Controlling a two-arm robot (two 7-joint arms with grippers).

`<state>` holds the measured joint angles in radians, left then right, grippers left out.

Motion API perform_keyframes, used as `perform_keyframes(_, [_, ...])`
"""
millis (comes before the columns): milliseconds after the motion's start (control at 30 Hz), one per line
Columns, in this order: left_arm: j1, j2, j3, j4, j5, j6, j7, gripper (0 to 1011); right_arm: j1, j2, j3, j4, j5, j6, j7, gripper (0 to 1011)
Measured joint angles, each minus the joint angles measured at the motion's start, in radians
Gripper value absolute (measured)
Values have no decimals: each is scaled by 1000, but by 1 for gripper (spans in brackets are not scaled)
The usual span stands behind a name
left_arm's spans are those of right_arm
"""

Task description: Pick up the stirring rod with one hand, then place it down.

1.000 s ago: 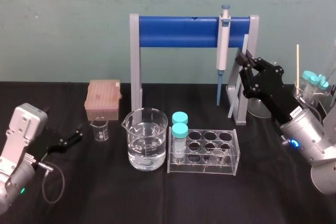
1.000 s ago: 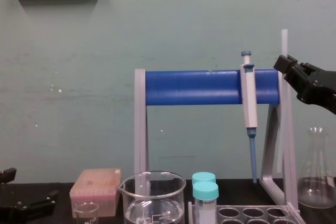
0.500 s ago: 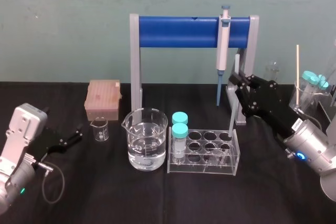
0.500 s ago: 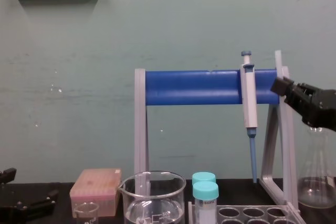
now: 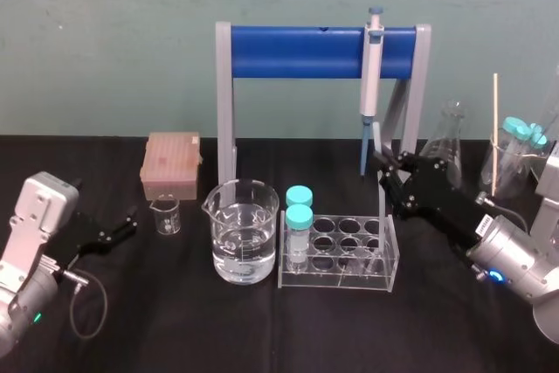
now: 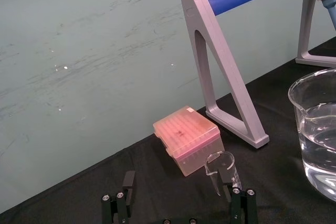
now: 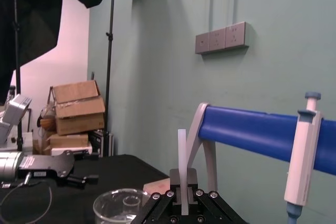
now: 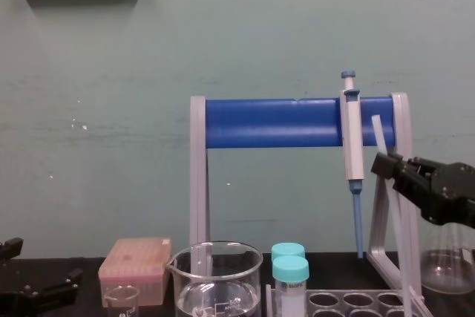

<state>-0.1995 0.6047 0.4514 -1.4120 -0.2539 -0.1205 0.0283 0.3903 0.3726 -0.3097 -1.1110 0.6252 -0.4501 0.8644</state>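
Observation:
The stirring rod [image 5: 382, 211] is a thin whitish stick, held nearly upright with a slight tilt. My right gripper [image 5: 390, 174] is shut on it a little above its middle, just right of the test tube rack and in front of the stand's right leg. The chest view shows the stirring rod [image 8: 378, 133] rising above the right gripper [image 8: 387, 166] and running down past the rack's right end. From the right wrist, the stirring rod [image 7: 181, 156] stands between the black fingers [image 7: 169, 201]. The left gripper [image 5: 122, 226] rests low at the table's left, open and holding nothing.
A beaker of water [image 5: 245, 233] and a clear test tube rack [image 5: 342, 279] with two teal-capped tubes [image 5: 300, 207] stand mid-table. A pipette [image 5: 370, 76] hangs on the blue-and-grey stand [image 5: 297, 51]. A pink tip box [image 5: 172, 166], small beaker [image 5: 166, 214] and flask [image 5: 447, 150] stand around.
The right gripper has come down and leftward with the rod, from beside the stand's top bar to the rack's right end. The left arm has not moved.

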Motion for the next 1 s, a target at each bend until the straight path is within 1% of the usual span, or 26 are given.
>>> perform_keyframes(200, [0, 0, 0, 0, 0, 0, 0, 1000, 12, -1, -14, 30, -6, -14, 17, 64])
perform_keyframes(467, [0, 0, 0, 0, 0, 0, 0, 1000, 36, -12, -26, 77, -11, -37, 38, 64])
perform_keyframes(700, [0, 0, 0, 0, 0, 0, 0, 1000, 53, -20, -34, 117, -10, -39, 54, 64])
perform_keyframes(1000, [0, 0, 0, 0, 0, 0, 0, 1000, 80, -34, -46, 184, -13, -42, 77, 64])
